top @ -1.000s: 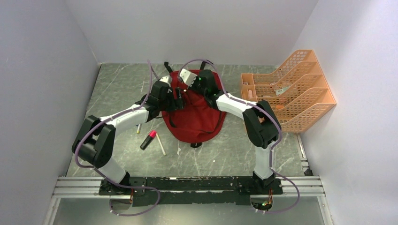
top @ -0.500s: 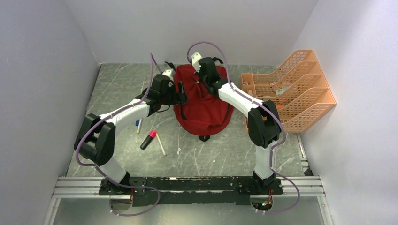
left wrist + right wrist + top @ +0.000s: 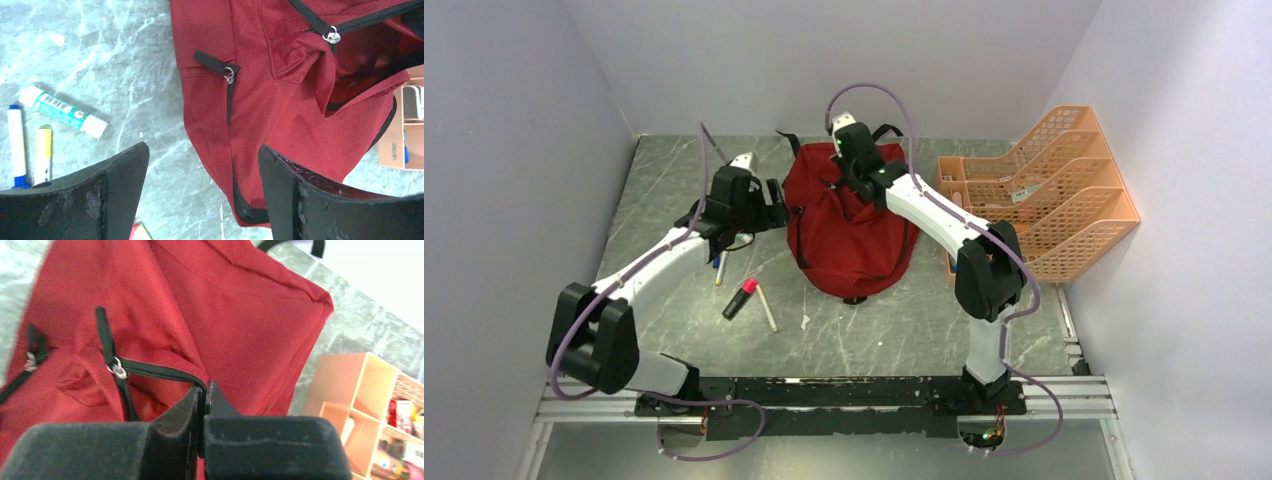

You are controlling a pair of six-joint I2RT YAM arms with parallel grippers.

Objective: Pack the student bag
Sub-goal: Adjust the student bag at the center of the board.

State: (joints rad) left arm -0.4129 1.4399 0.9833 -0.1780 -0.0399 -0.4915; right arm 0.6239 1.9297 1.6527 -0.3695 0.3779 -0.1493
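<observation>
1. Right jaws are pressed together, pinching the red rim of the bag (image 3: 852, 235) beside its zip (image 3: 155, 371) and holding that rim up.
2. Left jaws stand wide apart and hold nothing. They hang over the desk (image 3: 664, 165), just beside the bag's left side.
3. The bag sits mid-desk toward the back wall, slumped upright, with its mouth partly open at the top. An orange organizer (image 3: 1044, 195) stands to its right.
4. Loose items lie on the desk left of the bag:
   - a glue stick (image 3: 62, 111)
   - a blue marker (image 3: 16, 145)
   - a yellow marker (image 3: 43, 155)
   - nearer the arm bases, a red-capped marker (image 3: 740, 297) and a pale stick (image 3: 767, 307)
5. The step appears to be one arm holding the mouth open while the other fetches an item.
   - The right jaws should keep the rim high and taut so the opening does not sag shut.
   - The left jaws should drop onto a single item, close across its narrow width, and carry it in from above, clear of the zip.
6. A second ago both arms crowded over the bag.
   - The bag is still in about the same place.
   - The left arm (image 3: 664, 262) has swung off to the left, clear of the fabric.
   - The right jaws' pinch is unchanged.
</observation>
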